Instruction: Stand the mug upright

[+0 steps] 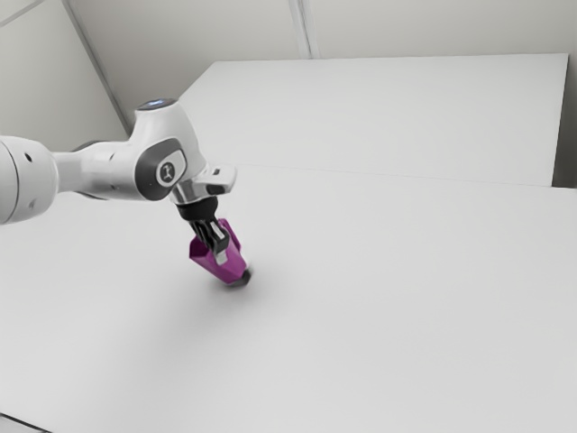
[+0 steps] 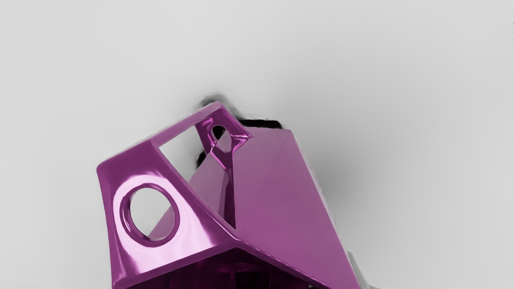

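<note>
While the purple mug (image 1: 234, 262) is tipped, its black bottom (image 1: 244, 278) toward the lower right of the exterior view, its side is held by the gripper (image 1: 218, 252).

Wrist view: 1 edge cuts mug (image 2: 277, 180). Exterior view: 1 cuts arm (image 1: 104, 170).

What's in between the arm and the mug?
The gripper. In the exterior view, it comes down from the end of the arm and overlaps the mug.
</note>
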